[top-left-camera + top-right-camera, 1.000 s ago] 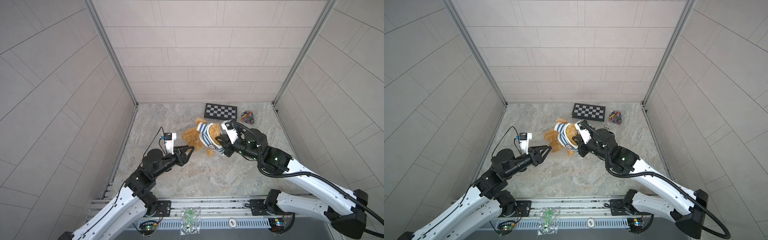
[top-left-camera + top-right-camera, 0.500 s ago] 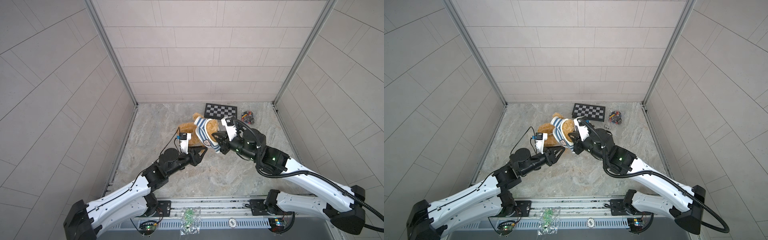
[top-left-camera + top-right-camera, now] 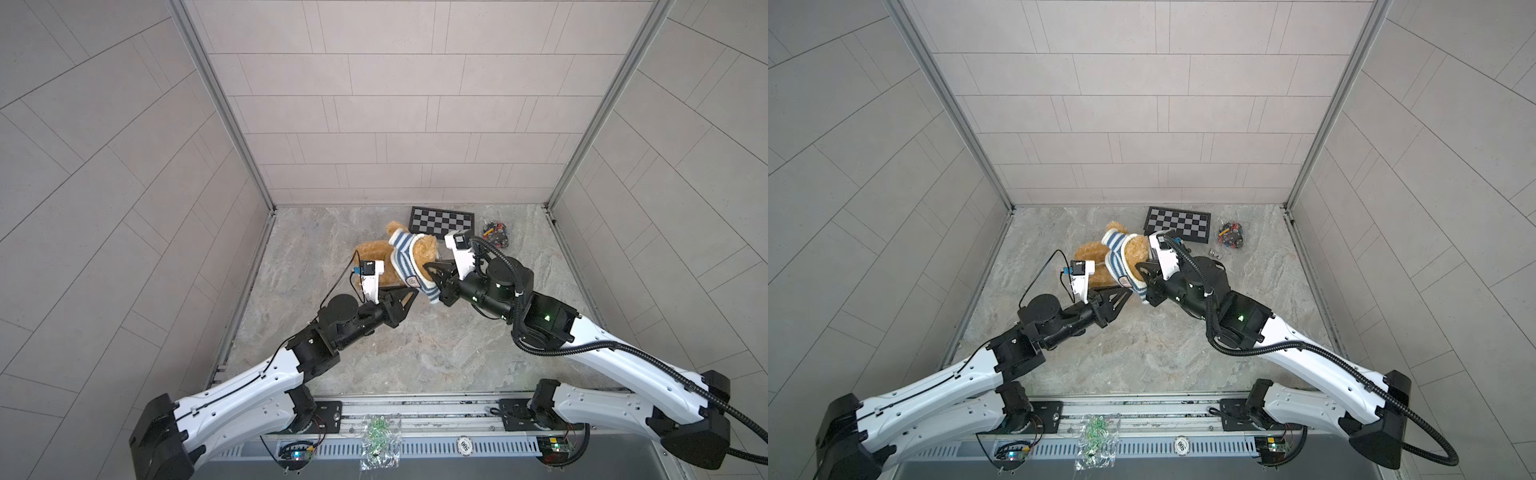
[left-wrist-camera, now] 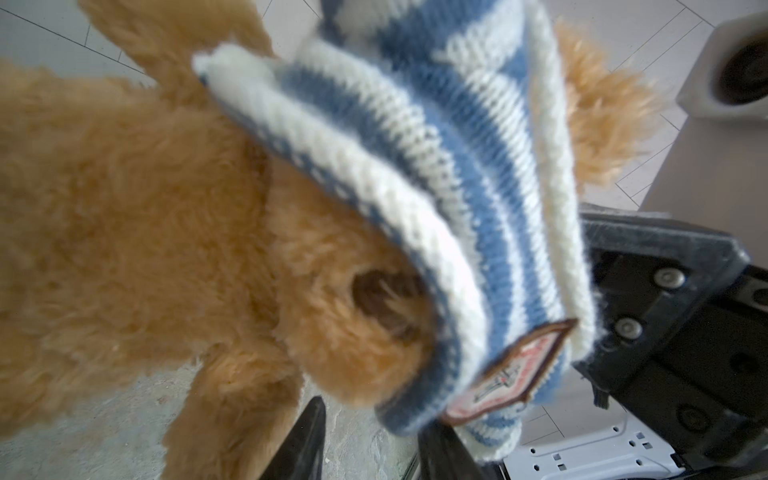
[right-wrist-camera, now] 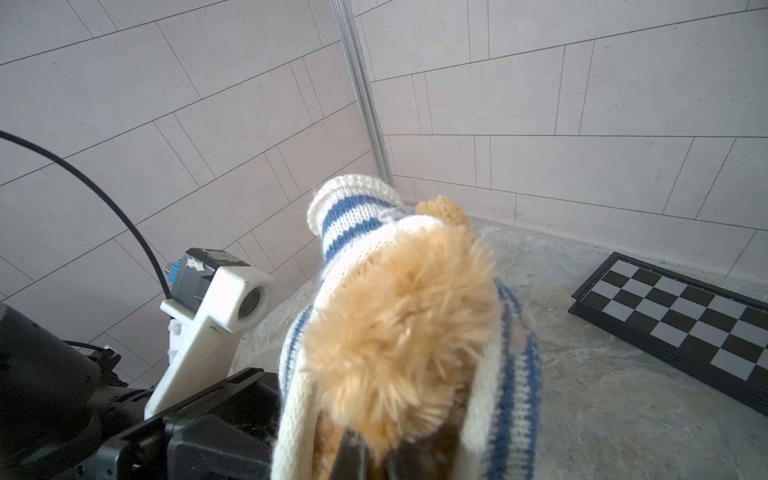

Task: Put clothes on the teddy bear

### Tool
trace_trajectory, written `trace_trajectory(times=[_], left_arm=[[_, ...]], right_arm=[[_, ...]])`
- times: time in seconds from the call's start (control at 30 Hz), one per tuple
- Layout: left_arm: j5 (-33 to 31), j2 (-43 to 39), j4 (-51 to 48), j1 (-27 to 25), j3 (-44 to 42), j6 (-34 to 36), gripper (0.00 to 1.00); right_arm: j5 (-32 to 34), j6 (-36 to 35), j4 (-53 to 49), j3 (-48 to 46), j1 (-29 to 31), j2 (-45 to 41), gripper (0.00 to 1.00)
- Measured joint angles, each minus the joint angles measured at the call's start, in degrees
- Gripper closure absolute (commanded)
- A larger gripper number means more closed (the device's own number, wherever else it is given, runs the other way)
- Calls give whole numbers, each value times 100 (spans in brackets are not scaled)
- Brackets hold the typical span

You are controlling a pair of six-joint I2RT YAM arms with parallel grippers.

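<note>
The golden-brown teddy bear (image 3: 372, 255) (image 3: 1090, 253) is held tilted above the stone floor, a blue-and-white striped sweater (image 3: 401, 255) (image 3: 1115, 257) bunched over its head and neck. My right gripper (image 3: 432, 272) (image 5: 382, 457) is shut on the bear's head fur (image 5: 407, 332) inside the sweater's opening (image 5: 349, 216). My left gripper (image 3: 409, 296) (image 4: 374, 444) is open just under the sweater's hem (image 4: 436, 145), whose badge hangs over one finger. Bare floor shows between its fingers. The bear's body and limbs (image 4: 145, 208) fill the left wrist view.
A black-and-white chessboard (image 3: 440, 220) (image 5: 673, 328) lies against the back wall. Beside it, to the right, is a small pile of coloured pieces (image 3: 495, 232). A clear bag of green bits (image 3: 378, 440) lies on the front rail. Tiled walls close in three sides.
My left arm has reached forward and to the right, up to the sweater's hem, and its jaws have narrowed. The right gripper has stayed shut and shifted the bear a little left and away.
</note>
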Motion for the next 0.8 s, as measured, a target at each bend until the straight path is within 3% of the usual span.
trace_trajectory(times=[0.47, 0.8], left_arm=[[-7, 317, -52, -11, 190, 131, 100], [-20, 566, -221, -11, 192, 153, 100]], right_arm=[[17, 160, 87, -63, -4, 46, 100], [129, 334, -44, -63, -4, 17, 100]])
